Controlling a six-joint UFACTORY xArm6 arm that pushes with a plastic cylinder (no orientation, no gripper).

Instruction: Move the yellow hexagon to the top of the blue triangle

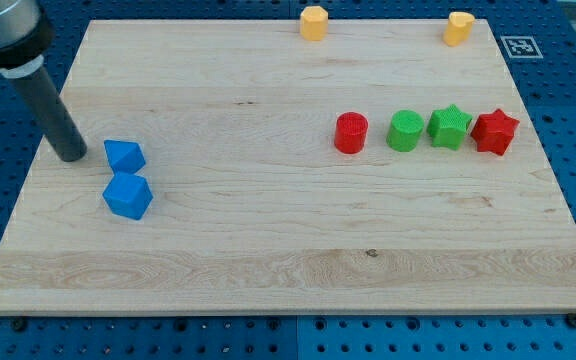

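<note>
The pale wooden board (268, 250) carries eight small plastic blocks: two blue, two yellow, two green and two red. Places below are given from the blue triangle block (124, 156), which lies near the board's left edge.

Nearest the view's bottom is the blue cube-like block (128, 196), just below the triangle and touching it or nearly so. Just to the triangle's left stands the straight dark rod, and the arm's tip (71, 156) rests on the board close beside the triangle; whether it touches cannot be told. The arm has no claw, so there is nothing to open or close.

Far to the triangle's right, slightly higher in the view, runs a row of four: a red cylinder block (350, 132), a green cylinder block (404, 131), a green star block (449, 126) and a red star block (495, 131).

Farthest away, at the board's top edge, sits the yellow hexagon block (313, 22), well apart from the triangle, up and to its right. A second yellow block (458, 27), heart-like in shape, sits further right along that edge.
</note>
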